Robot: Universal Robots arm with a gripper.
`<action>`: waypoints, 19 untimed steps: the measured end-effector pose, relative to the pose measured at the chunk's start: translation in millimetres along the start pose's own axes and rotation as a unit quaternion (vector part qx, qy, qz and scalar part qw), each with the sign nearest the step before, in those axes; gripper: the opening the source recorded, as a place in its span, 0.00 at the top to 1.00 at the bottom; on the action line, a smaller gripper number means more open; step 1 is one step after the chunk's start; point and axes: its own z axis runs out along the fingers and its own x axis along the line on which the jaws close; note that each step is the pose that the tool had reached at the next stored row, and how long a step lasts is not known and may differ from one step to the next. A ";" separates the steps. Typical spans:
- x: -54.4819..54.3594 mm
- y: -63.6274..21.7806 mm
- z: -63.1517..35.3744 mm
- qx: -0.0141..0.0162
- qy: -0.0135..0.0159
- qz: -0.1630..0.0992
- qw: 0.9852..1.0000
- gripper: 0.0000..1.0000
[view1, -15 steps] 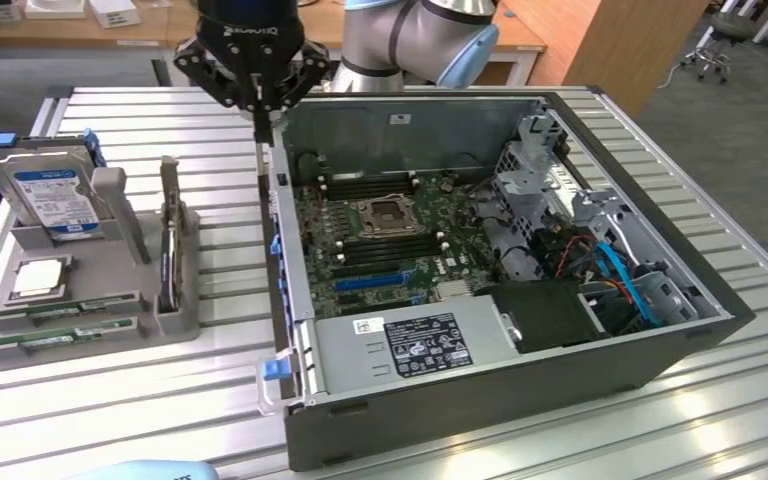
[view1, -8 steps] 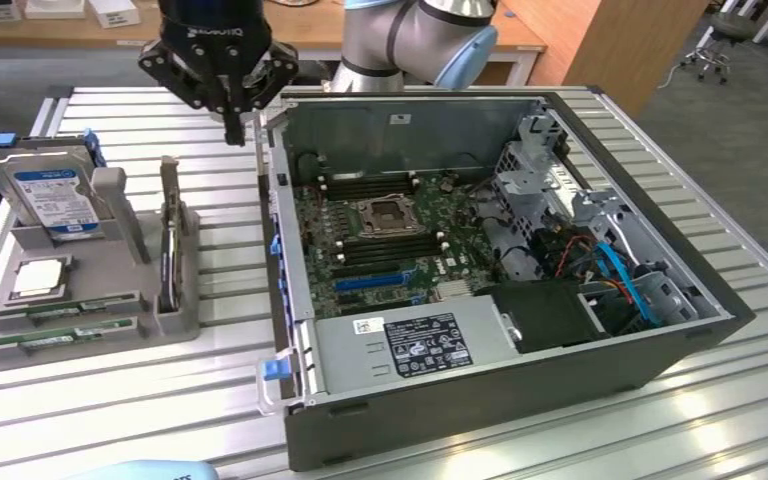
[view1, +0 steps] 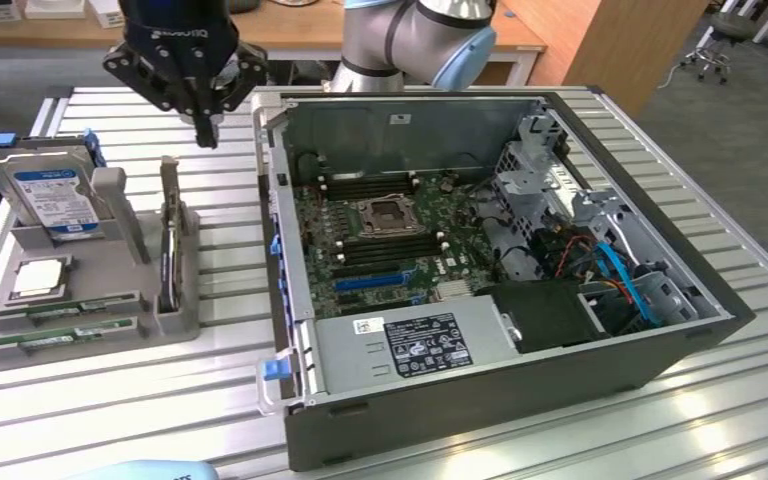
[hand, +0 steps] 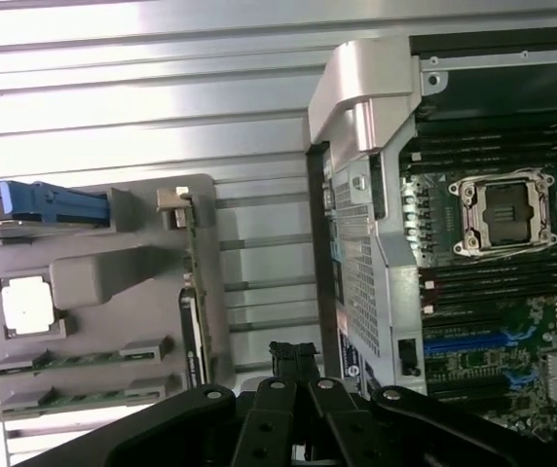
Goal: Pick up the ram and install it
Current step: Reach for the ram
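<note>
Two ram sticks: we see them lying flat, side by side, in slots along one edge of the gray tray (view1: 101, 283) (hand: 132, 219), the first ram stick (view1: 67, 311) (hand: 82, 359) further inside the tray than the second ram stick (view1: 57, 337) (hand: 84, 397).
Contact: we see nothing touching either stick.
Processor chip (view1: 40, 278) (hand: 27, 305): in the tray, just beside the first stick.
Hard drive (view1: 53, 195): upright at the tray's opposite end.
Thin board (view1: 171, 245) (hand: 189, 302): on edge along the tray side facing the computer case (view1: 558, 385) (hand: 356, 107).
Gripper (view1: 205, 135) (hand: 293, 352): we see it hanging over the table slats between tray and case, well apart from the sticks, its fingers pressed together with nothing between them.
Case: open, beside the tray on the exterior view's right; the motherboard socket (view1: 387, 215) (hand: 507, 209) shows inside.
</note>
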 end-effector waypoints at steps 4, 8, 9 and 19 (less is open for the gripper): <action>13.2 -0.7 0.8 0.000 -0.001 0.002 1.000 0.90; 26.7 -1.5 1.5 0.000 -0.001 0.003 1.000 0.90; 30.1 -1.7 1.7 0.000 -0.001 0.004 1.000 0.90; 64.0 -3.8 3.6 0.000 -0.003 0.008 1.000 0.90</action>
